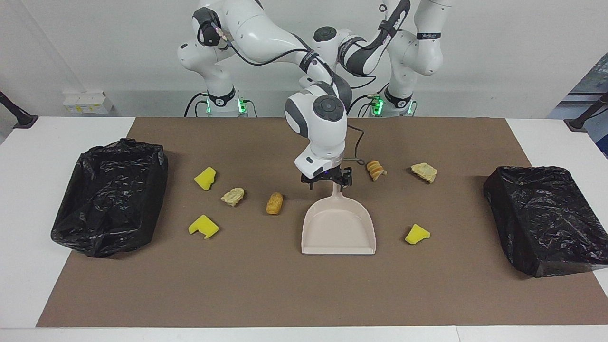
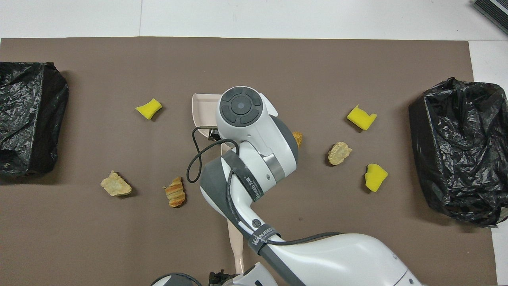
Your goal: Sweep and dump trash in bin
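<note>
At the right arm's end of the worktop [image 1: 28, 228], a black-lined bin [image 1: 111, 194] sits on the edge of the brown mat [image 1: 285, 289]. The trash lies scattered on the mat.

Next along come two yellow pieces. A sponge chunk [image 1: 205, 178] lies nearer to the robots than a notched sponge chunk [image 1: 203, 226]. A pale bread scrap [image 1: 232, 196] lies just beside them, toward the middle. Then comes a golden pastry roll [image 1: 274, 203], near the dustpan [image 1: 338, 223] but apart from it.

The dustpan lies flat at mid-mat, with its handle toward the robots. The right arm reaches across, and the right tool [image 1: 327, 182] is over that handle. Its fingers are open. Whether they touch the handle I cannot tell.

The brush [image 2: 235, 246] lies nearer to the robots, and its handle runs up to the left tool [image 2: 222, 276]. That tool is mostly hidden, so I cannot tell whether it pinches the brush.

Toward the left arm's end lie a ridged pastry [image 1: 375, 170], a flat bread scrap [image 1: 424, 172] and a wedge sponge [image 1: 417, 234]. The wedge sponge is the farthest of these three from the robots. Last stands the other bin [image 1: 546, 218].
</note>
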